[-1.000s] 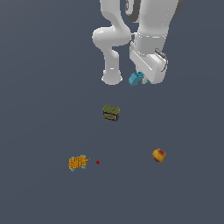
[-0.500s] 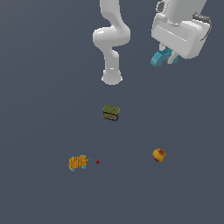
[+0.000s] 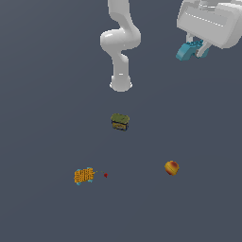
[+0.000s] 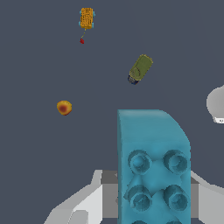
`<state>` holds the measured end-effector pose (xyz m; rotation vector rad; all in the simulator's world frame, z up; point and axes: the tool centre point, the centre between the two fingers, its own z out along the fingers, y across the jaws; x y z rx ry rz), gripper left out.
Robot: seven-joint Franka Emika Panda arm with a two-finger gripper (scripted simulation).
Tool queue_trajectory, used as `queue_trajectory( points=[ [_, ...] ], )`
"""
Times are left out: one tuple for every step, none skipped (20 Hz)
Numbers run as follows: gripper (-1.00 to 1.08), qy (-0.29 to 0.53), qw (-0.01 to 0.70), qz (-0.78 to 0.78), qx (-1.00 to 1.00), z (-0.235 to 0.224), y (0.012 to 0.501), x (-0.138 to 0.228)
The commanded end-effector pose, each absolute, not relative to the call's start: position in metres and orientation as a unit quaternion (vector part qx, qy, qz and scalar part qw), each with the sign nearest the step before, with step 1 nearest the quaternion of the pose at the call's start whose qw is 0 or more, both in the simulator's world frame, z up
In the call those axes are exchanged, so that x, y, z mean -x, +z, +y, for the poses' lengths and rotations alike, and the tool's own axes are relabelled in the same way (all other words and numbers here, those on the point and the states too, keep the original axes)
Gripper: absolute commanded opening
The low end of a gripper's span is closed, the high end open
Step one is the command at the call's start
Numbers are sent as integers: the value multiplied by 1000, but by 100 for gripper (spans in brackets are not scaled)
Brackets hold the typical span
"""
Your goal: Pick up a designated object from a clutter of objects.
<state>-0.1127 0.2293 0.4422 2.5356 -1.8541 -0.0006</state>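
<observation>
My gripper (image 3: 194, 50) is raised high at the exterior view's upper right, shut on the cyan studded brick (image 3: 185, 51), the designated object. In the wrist view the brick (image 4: 152, 168) fills the foreground between the grey fingers (image 4: 83, 205), studs facing the camera. The rest of the clutter lies far below on the floor: an olive-green box (image 3: 120, 121) (image 4: 141, 68), an orange studded block (image 3: 84, 176) (image 4: 86, 18), a tiny red bit (image 3: 105, 175) (image 4: 82, 41) and a red-yellow ball (image 3: 171, 168) (image 4: 64, 107).
The white robot base (image 3: 120, 84) stands behind the olive box, and its edge shows in the wrist view (image 4: 216, 105). The dark grey floor (image 3: 42, 104) stretches around the scattered items.
The gripper has carried the cyan brick upward and toward the exterior view's right, well away from the floor. The items on the floor have not moved.
</observation>
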Motion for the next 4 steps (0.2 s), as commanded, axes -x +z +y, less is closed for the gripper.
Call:
queue_trajectory(
  points=[
    [-100, 0, 0, -591, -807, 232, 446, 112],
    [-100, 0, 0, -591, -807, 233, 446, 112],
    [-100, 0, 0, -591, -807, 233, 447, 112],
    [-100, 0, 0, -591, -807, 233, 447, 112]
  ],
)
